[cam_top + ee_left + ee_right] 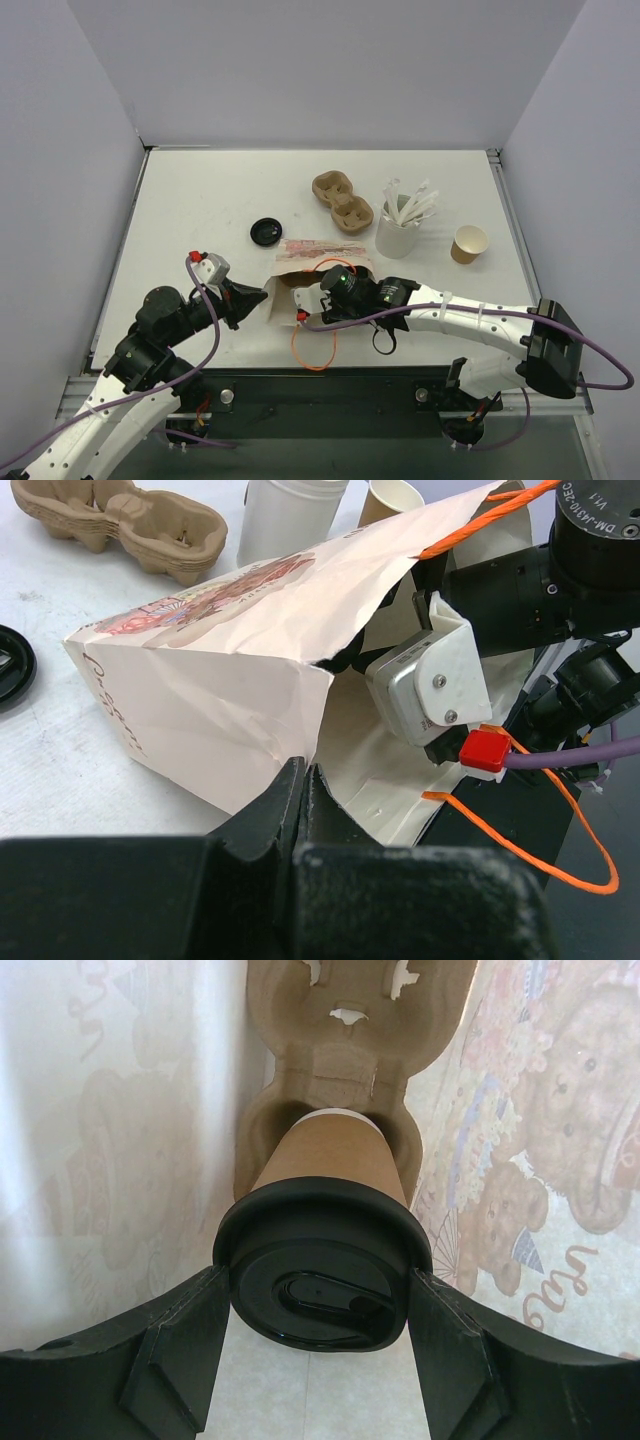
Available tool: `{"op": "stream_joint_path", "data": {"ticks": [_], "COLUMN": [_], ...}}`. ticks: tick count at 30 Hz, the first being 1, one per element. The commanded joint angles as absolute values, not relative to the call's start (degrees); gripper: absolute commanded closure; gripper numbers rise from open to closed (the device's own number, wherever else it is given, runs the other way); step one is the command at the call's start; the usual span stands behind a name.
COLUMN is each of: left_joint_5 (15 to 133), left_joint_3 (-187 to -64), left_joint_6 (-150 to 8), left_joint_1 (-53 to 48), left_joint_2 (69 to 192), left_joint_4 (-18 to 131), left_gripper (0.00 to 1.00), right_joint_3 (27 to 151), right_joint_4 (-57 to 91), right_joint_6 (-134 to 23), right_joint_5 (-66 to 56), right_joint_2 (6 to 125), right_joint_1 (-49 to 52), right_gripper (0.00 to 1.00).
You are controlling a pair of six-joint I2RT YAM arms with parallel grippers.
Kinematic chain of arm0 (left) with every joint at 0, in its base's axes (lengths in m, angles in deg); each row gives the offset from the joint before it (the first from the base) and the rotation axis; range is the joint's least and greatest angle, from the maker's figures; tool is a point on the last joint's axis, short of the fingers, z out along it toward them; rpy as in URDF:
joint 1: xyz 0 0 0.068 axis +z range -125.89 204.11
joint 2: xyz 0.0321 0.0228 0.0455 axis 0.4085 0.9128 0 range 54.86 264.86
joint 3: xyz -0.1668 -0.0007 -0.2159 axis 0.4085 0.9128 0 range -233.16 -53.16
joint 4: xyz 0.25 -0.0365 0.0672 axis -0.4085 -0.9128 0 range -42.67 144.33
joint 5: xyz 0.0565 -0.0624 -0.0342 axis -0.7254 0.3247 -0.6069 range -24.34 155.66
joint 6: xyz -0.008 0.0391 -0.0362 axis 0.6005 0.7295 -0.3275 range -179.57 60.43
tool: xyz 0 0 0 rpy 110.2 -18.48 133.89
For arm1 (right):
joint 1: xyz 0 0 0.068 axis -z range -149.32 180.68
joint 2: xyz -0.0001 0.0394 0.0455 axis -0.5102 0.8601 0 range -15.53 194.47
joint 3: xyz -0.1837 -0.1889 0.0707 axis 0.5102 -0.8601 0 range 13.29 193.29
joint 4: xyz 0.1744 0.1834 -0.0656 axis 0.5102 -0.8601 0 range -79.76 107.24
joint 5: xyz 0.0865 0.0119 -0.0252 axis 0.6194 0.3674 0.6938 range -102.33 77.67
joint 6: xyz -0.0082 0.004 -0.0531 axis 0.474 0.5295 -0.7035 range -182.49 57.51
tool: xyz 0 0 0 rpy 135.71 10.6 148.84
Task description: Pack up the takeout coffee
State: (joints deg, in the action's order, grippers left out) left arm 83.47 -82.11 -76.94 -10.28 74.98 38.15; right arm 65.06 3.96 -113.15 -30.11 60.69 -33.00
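Closest to the overhead camera, at 6 o'clock, sit the bases of both arms. The left arm reaches in from 7 o'clock and the right arm from 4 o'clock. They meet at a paper bag lying on its side near the middle of the counter.

The left jaws are pressed together on the bag's open lip, seemingly to prop the mouth open and stop the bag sliding while it is loaded. An orange handle trails loose toward 6 o'clock.

The right jaws are inside the bag, spread wide and bearing on both sides of the black lid of the takeout coffee. The cup's base is seated in a cup carrier deeper in. Holding the lid end should let the arm push cup and carrier in together. Packing looks nearly done, with only letting go and backing out to come.

Beyond the bag stand a spare lid at 11 o'clock, a carrier stack at 1, a white cup of sticks at 2 and an open kraft cup at 3.
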Motion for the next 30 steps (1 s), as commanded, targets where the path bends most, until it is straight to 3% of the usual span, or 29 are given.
{"op": "stream_joint_path", "data": {"ticks": [1,30], "left_joint_5": [83.0,82.1], "left_joint_3": [-83.5,-83.4], "left_joint_6": [-76.2,-75.7], "left_joint_1": [-10.1,-10.1], "left_joint_2": [75.2,75.1], "left_joint_4": [40.6,39.9], "left_gripper": [1.0,1.0], "right_joint_3": [67.2,70.6], "right_joint_4": [0.6,-2.6], "right_joint_6": [-113.2,-113.6], "right_joint_5": [-33.9,-36.6], "right_joint_2": [60.1,60.1], "right_joint_1": [-32.7,-33.1], "right_gripper": [0.65,0.66]}}
